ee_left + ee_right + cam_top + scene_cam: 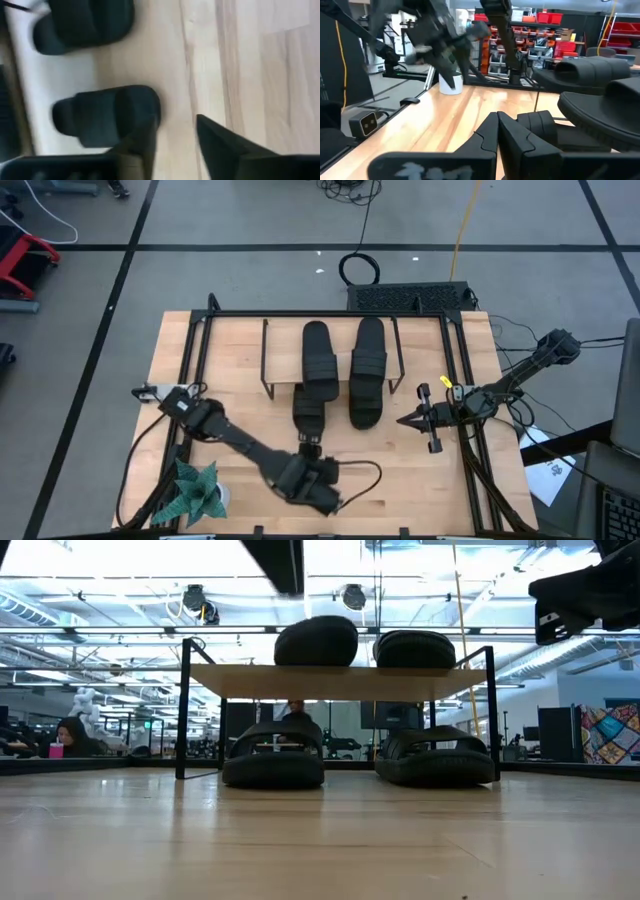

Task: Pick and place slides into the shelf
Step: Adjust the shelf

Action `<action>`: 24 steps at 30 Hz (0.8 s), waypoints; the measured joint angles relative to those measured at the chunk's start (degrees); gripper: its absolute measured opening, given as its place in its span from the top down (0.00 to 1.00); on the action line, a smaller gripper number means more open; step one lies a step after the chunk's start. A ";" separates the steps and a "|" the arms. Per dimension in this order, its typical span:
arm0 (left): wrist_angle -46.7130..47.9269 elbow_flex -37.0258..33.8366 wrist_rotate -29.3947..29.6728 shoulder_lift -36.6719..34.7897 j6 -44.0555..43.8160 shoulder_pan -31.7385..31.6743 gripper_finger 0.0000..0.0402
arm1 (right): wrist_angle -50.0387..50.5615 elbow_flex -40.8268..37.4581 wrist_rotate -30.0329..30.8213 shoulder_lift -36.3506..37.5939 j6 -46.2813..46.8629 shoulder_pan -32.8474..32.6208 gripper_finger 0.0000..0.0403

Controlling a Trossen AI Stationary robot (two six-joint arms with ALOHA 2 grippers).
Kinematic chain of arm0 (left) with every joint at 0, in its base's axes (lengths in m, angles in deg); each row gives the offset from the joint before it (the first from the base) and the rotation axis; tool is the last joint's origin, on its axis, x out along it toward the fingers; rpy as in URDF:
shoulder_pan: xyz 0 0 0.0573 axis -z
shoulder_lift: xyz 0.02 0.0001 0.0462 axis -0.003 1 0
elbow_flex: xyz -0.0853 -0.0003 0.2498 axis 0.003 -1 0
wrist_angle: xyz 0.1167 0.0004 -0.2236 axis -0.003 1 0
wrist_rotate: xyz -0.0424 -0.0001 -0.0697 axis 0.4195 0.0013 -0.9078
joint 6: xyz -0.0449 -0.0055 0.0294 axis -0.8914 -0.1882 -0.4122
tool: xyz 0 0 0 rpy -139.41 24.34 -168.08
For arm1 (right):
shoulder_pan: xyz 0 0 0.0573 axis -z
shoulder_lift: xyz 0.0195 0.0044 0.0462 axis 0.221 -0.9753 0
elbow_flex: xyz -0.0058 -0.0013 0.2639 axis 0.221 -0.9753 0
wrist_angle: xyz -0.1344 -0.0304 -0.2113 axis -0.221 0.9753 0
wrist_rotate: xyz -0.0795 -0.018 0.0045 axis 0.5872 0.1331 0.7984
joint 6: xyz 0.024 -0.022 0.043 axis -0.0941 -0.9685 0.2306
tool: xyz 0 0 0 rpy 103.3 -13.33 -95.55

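Note:
The shelf [340,682] stands at the table's far middle. Two black slides [316,642] [415,648] lie on its plank top, and two more [273,762] [436,758] rest sole-down on the table beneath it, with their near ends sticking out [309,412] [365,408]. My left gripper [308,440] is open, well above the near end of the left lower slide [107,117]. My right gripper [405,421] is shut and hovers right of the shelf, pointing toward the table's left. My left gripper is open with one finger [142,147] well above the near end of the left lower slide [130,112], which lies flat on the table. The finger overlaps the slide's edge in the wrist view, but it does not touch the slide.
A green spiky plant-like object [197,494] sits at the near left corner. Black rails [200,350] [462,370] run along the table's sides. A black box [410,298] lies behind the far edge. A person [70,735] sits in the room beyond.

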 joint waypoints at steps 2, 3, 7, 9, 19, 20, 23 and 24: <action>2.65 2.30 2.72 -0.01 -1.35 1.56 0.77 | 0.02 0.00 0.12 -0.01 0.00 0.00 1.00; 2.97 2.20 4.77 -0.47 -2.04 2.35 0.83 | 0.02 0.00 0.12 0.01 0.00 0.00 1.00; 3.09 0.91 11.60 -2.98 -5.21 5.57 0.98 | -0.23 0.00 0.08 0.00 0.00 0.01 1.00; 3.07 0.80 16.00 -4.12 -6.17 7.24 0.97 | -0.35 0.00 0.08 0.01 0.00 0.00 1.00; 2.96 0.47 38.08 -7.59 -10.66 14.52 1.00 | -0.42 0.00 0.10 0.00 -0.31 0.01 1.00; 2.98 -0.07 41.67 -7.63 -11.75 15.09 1.00 | -0.44 0.00 0.09 0.00 -0.49 0.00 1.00; 3.00 -3.36 52.67 -7.72 -15.85 16.48 1.00 | -2.39 0.00 0.05 0.00 -0.55 0.00 1.00; 2.96 -4.92 55.44 -7.99 -17.05 16.75 1.00 | -3.45 0.00 0.05 0.01 -0.90 0.00 1.00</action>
